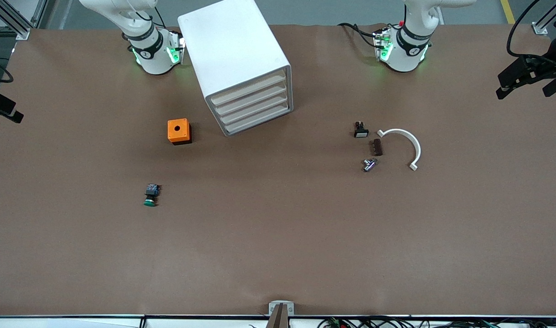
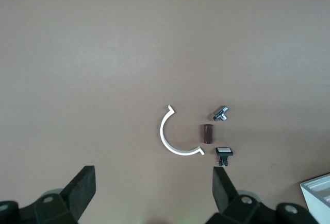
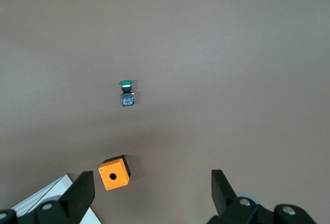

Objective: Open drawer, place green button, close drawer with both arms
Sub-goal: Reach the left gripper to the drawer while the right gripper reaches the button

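All four drawers of the cabinet (image 1: 241, 68) sit flush and nothing is in hand, so here is the risk as I read it: the button (image 1: 151, 194) is tiny and lies on its side with its green cap pointing away from the right gripper (image 3: 149, 193), so a pinch could roll it or mistake the orange cube (image 3: 114, 172), much closer under those fingers. A one-armed tug on a drawer may just drag the cabinet. Both arms hang high, looking straight down with jaws spread wide and empty, the left gripper (image 2: 152, 193) over the white arc (image 2: 175, 136) and the black switch (image 2: 224, 153).
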`<state>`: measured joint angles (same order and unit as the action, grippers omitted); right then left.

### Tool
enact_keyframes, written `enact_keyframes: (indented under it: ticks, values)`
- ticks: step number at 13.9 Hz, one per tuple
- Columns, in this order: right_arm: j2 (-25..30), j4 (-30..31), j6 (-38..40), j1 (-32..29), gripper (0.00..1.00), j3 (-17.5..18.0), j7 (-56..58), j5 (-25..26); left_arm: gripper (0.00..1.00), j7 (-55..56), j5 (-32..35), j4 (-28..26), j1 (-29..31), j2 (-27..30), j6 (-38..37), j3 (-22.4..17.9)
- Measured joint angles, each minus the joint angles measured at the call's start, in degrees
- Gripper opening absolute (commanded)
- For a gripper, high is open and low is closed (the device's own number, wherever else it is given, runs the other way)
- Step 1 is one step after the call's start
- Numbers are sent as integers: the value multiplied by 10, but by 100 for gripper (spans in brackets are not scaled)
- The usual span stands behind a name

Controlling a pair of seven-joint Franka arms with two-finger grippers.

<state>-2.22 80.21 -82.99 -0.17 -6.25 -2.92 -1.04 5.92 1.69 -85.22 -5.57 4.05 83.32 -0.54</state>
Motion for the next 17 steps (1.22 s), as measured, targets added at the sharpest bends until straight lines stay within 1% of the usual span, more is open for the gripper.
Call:
enact_keyframes:
  ticks: [8,10,12,14,17]
  values:
    - [0,0,0,0,100,0,0,0,100,0,0,-7,-1,-11,1,7]
    - [0,0,0,0,100,0,0,0,100,0,-1,-9,-2,-23,-9,13]
    - [0,0,0,0,100,0,0,0,100,0,-7,-12,-4,-41,-23,31]
    - [0,0,0,0,100,1,0,0,100,1,-37,-15,-6,-67,-29,54]
    - [0,0,0,0,100,1,0,0,100,2,-115,-26,-15,-114,-34,66]
